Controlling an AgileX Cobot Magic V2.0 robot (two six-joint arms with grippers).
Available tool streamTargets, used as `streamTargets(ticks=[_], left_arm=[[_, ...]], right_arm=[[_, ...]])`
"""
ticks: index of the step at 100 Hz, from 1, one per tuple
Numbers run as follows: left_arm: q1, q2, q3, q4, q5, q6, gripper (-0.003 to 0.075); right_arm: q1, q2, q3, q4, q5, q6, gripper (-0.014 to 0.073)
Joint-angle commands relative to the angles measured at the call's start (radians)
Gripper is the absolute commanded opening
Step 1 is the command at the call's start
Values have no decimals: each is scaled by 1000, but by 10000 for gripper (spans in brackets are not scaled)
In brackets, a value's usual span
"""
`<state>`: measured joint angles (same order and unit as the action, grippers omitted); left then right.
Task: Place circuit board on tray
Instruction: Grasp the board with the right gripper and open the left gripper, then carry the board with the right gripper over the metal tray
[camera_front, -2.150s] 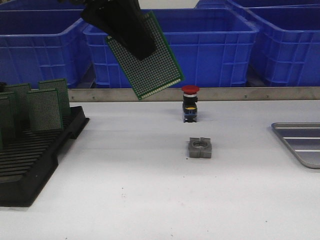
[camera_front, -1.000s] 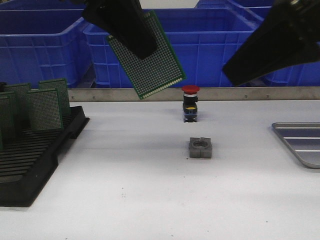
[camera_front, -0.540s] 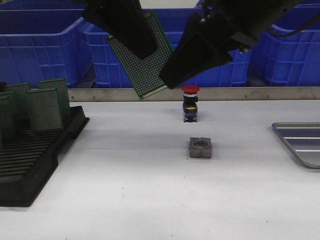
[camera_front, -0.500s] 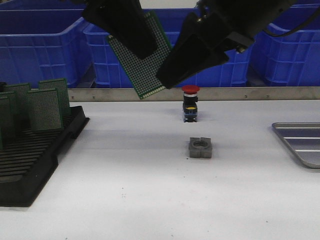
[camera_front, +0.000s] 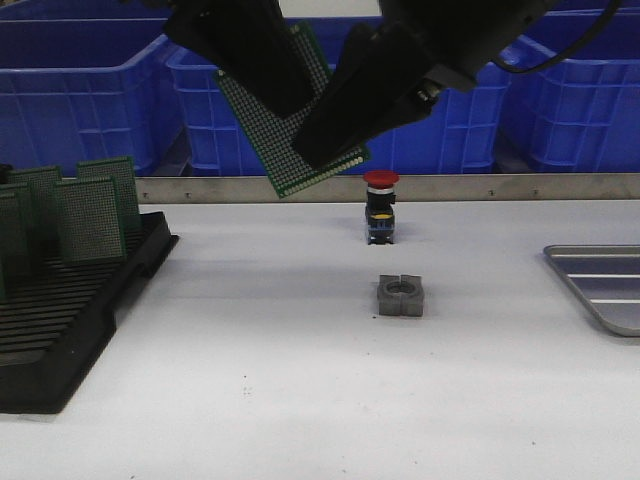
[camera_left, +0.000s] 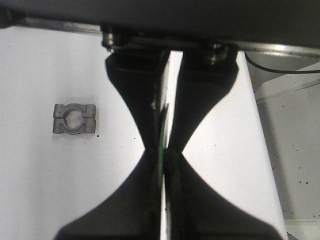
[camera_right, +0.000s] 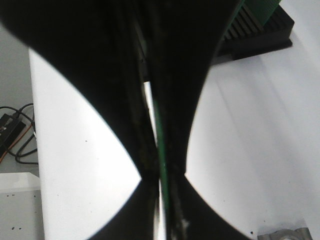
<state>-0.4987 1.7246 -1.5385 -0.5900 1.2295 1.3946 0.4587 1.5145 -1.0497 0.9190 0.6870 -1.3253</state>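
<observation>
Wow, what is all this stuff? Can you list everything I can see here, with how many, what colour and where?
circuit board: one, green, held in the air above the table, tilted
spare boards: several, green, standing in the rack
rack: one, black, slotted, on the table's left
push button: one, red cap on a black body, mid table at the back
metal block: one, grey, with a round hole, mid table
tray: one, grey metal, right edge
crates: several, blue, behind the table
table: one, white
left gripper: black, clamping the board
right gripper: black, closed on the board's lower edge
</observation>
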Motion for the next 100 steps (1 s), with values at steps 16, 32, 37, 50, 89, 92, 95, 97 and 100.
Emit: streamTargets(ticks=[16,32,37,50,89,92,95,97,100], left_arm=[[-9,-46,-33,-60,33,-9,111],[-9,-46,-33,-60,25,-9,437],[-9,-46,-33,-60,21,-9,504],[-9,-46,-33,-60,6,-9,536],[-9,-46,-33,-60,-27,-9,536],[-9,-46,-33,-60,-27,-9,536],[-9,-46,-33,-60,-27,-9,536],[-9,-46,-33,-60,-25,-9,536],[-9,-46,-33,-60,-23,-9,536]], right_arm=[[0,-32,-35,45,-10,-3,-69],[0,-32,-35,45,-10,-3,-69],[0,-32,-35,45,-10,-3,-69],[-22,-39,-35,45,7,-2,-69],[-371,-133,-35,44,196,35,-69],[-407,-133,-35,44,195,47,-69],[-452,-128,-35,44,195,67,-69],[-479,-125,-35,44,194,75,-69],[-514,-119,-35,44,194,96,-69]])
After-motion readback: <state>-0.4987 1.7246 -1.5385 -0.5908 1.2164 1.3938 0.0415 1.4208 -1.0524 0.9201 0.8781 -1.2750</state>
